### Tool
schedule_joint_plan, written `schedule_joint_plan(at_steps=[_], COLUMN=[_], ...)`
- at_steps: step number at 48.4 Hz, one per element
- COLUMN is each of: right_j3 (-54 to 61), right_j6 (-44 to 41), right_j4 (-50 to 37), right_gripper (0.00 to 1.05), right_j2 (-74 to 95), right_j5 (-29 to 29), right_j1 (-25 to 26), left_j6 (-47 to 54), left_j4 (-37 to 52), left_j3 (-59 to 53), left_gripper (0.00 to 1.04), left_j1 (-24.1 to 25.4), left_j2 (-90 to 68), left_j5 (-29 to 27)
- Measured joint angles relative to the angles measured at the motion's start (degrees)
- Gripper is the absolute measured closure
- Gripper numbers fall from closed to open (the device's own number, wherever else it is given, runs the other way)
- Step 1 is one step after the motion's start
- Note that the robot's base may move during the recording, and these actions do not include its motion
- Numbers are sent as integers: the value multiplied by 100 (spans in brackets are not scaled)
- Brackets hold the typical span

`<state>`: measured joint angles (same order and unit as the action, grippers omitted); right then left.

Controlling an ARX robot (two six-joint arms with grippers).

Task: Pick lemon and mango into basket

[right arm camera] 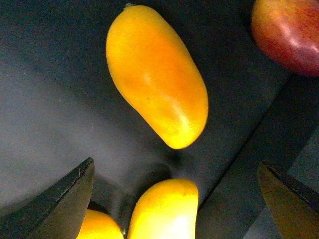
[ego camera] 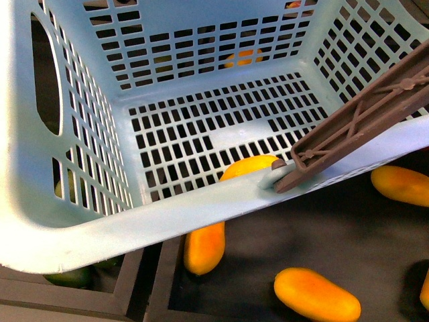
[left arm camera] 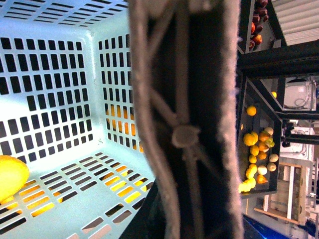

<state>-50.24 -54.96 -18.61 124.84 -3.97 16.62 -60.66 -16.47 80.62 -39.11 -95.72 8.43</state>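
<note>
The teal basket (ego camera: 201,208) fills the front view, held up close and tilted. Its brown handle (ego camera: 362,121) crosses the right side and fills the left wrist view (left arm camera: 184,124). My left gripper is shut on that handle; its fingers do not show. A lemon (ego camera: 251,166) lies on the basket floor by the near rim and also shows in the left wrist view (left arm camera: 10,177). My right gripper (right arm camera: 177,199) is open above a dark tray, its jaws either side of one mango (right arm camera: 164,209). A second mango (right arm camera: 157,74) lies just beyond.
More mangoes (ego camera: 316,294) (ego camera: 204,247) (ego camera: 401,184) lie on the dark tray below the basket. A red apple (right arm camera: 289,35) sits just inside a tray edge. A green fruit (ego camera: 67,276) lies at the lower left. A shelf of fruit (left arm camera: 256,149) stands beyond the handle.
</note>
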Motion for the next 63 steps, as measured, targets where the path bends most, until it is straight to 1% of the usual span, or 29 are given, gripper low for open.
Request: schedule_joint_plan(at_steps=[7,30,44,55,57,63], right_j3=[-518,-1687,-2369,-2649,-2669,-2680], right_j6=[-146,-144,136,345,402,553], right_j4=[332,828,1093,1231,1233,1327], right_gripper=[9,9,9,9,12,32], right_j2=[396,1370,1906,2079,2103,2116], right_j5=[4,96,251,280,299,236], right_j1=[-136,-533,-520,-516,-516,-516], left_j6=[0,0,2,0,0,2], left_j4=[0,0,0,0,0,0], left_j3=[0,0,0,0,0,0], left_gripper=[100,100,100,100,100,100], left_j1=[0,0,0,0,0,0], left_j2=[0,0,0,0,0,0], left_j5=[-4,-20,-26,-7,-7,-11])
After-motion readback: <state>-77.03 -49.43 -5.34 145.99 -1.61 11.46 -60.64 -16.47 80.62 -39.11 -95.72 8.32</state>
